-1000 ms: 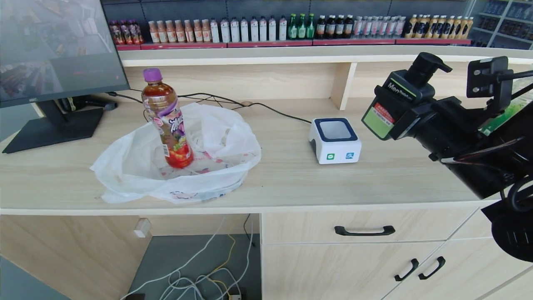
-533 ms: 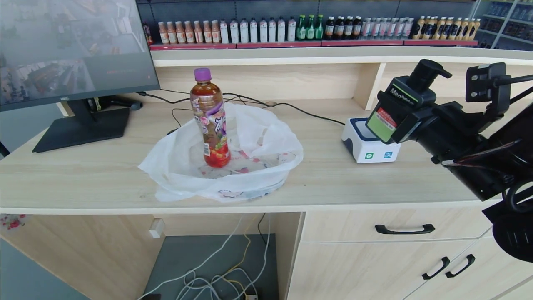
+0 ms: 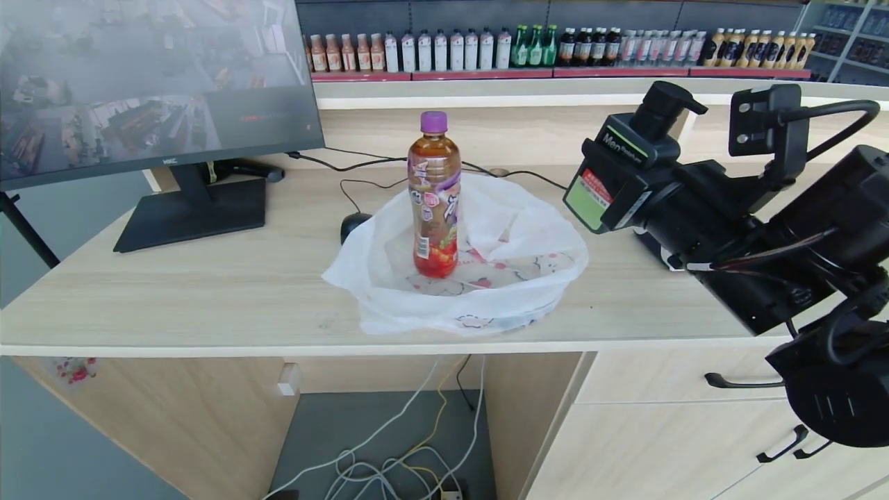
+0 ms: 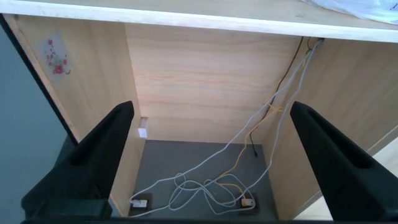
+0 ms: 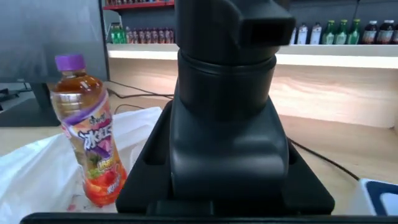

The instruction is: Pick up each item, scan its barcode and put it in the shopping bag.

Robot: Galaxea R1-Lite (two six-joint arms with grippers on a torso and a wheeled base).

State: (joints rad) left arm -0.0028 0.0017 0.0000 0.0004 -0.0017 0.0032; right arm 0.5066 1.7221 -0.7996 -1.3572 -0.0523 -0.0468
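There was one black pump bottle (image 3: 611, 163), one tea bottle (image 3: 435, 201) with a purple cap, one white shopping bag (image 3: 528, 292), one monitor (image 3: 153, 76) and one mouse (image 3: 352, 226) on the wooden counter (image 3: 208, 292).

The right gripper (image 3: 649, 198) was clamped around the pump bottle and held it in the air above the counter, just beside the bag on the robot's right. The bottle's long axis was tilted: its pump head pointed up and away toward the rear shelf, its lower end slanted down toward the bag, and its green label faced the bag.

The tea bottle stood upright inside the open bag, cap up, long axis vertical.

In the right wrist view a blue-and-white corner, probably the scanner (image 5: 382, 196), showed beyond the held bottle.

The left gripper (image 4: 211, 162) hung above counter height with its two fingers spread wide and nothing between them, facing the recess under the counter where loose cables (image 4: 211, 180) lay.
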